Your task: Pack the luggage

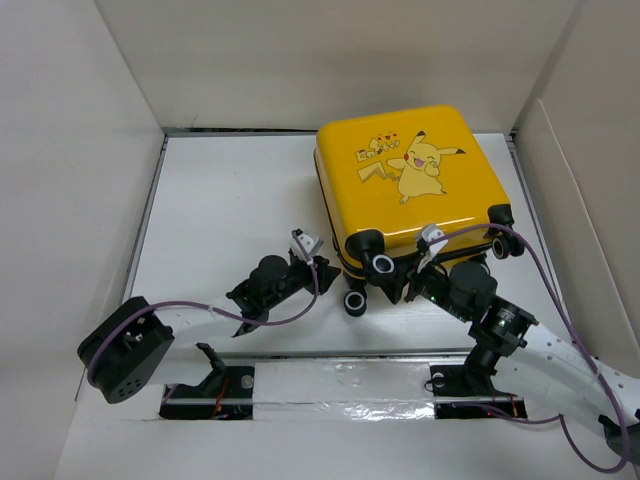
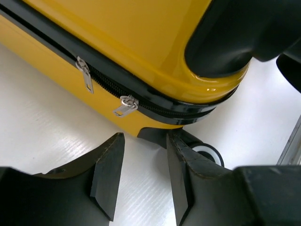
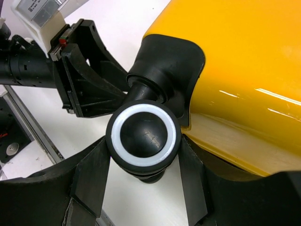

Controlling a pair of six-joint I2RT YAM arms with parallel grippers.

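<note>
The yellow luggage (image 1: pixel 410 175) lies flat and closed at the back right of the table, Pikachu print up, wheels toward me. My left gripper (image 1: pixel 322 268) is open and empty at its near left corner. In the left wrist view the gripper (image 2: pixel 145 139) sits just below the black zipper with two metal pulls (image 2: pixel 124 106), beside a wheel (image 2: pixel 207 153). My right gripper (image 1: pixel 405 285) holds a black wheel with a white ring (image 3: pixel 143 136) between its tips (image 3: pixel 145 141); both fingers touch its sides. The luggage shell (image 3: pixel 244 61) fills the right of that view.
White walls (image 1: pixel 90 150) enclose the table on the left, back and right. A taped strip with the arm bases (image 1: pixel 340 385) runs along the near edge. Another wheel (image 1: pixel 355 300) sticks out between the two grippers. The left gripper shows in the right wrist view (image 3: pixel 89 80).
</note>
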